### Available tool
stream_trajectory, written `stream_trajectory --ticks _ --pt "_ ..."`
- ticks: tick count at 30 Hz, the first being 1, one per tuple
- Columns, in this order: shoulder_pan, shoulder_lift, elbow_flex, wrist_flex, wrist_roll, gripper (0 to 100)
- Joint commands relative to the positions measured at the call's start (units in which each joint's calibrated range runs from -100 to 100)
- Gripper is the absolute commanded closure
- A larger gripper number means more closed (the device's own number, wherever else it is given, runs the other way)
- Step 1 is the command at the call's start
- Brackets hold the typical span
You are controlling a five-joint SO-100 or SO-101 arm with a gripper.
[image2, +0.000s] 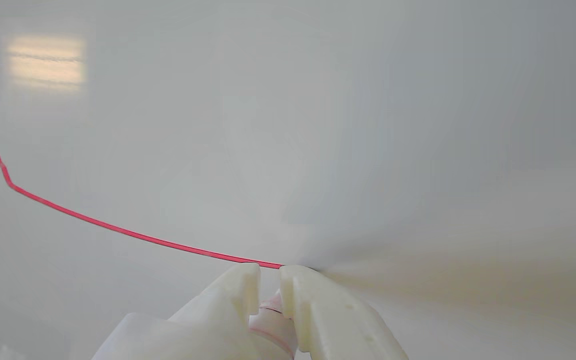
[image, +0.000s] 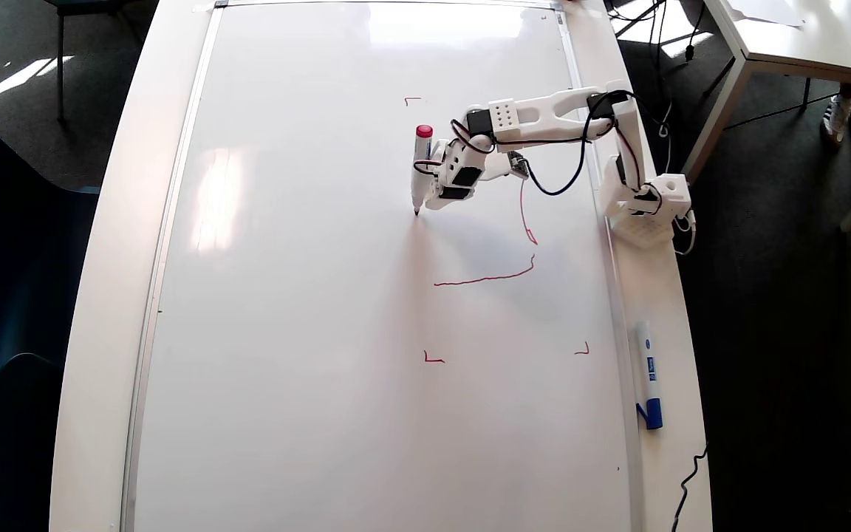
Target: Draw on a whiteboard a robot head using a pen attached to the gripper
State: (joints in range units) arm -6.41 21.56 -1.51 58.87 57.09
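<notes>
The whiteboard [image: 307,295] covers most of the table. My gripper [image: 428,193] is shut on the pen [image: 421,166], which stands nearly upright with its red cap end up. The pen's tip rests on the board at mid-height, with no ink beside it in the overhead view. Of the robot head, only two loose red strokes show: a near-vertical one [image: 523,214] and a long sideways one [image: 484,278]. In the wrist view the white jaws of the gripper [image2: 269,272] clamp the pen [image2: 268,315]. There a red line [image2: 118,229] runs to just behind the jaws.
Three red corner marks [image: 412,99], [image: 433,360], [image: 583,351] show on the board. A white marker with a blue cap [image: 648,377] lies on the table strip to the right of the board. The arm's base [image: 651,203] sits at the board's right edge. A black cable [image: 691,473] lies at the lower right.
</notes>
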Motion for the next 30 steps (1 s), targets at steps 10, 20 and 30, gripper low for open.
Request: stream_trajectory --ticks 10,20,30 --pt "-12.48 0.54 0.10 0.99 -5.57 99" --pt "-15.58 -0.13 -0.54 0.99 -6.91 99" --pt "-14.69 -4.91 -13.43 14.72 -7.71 99"
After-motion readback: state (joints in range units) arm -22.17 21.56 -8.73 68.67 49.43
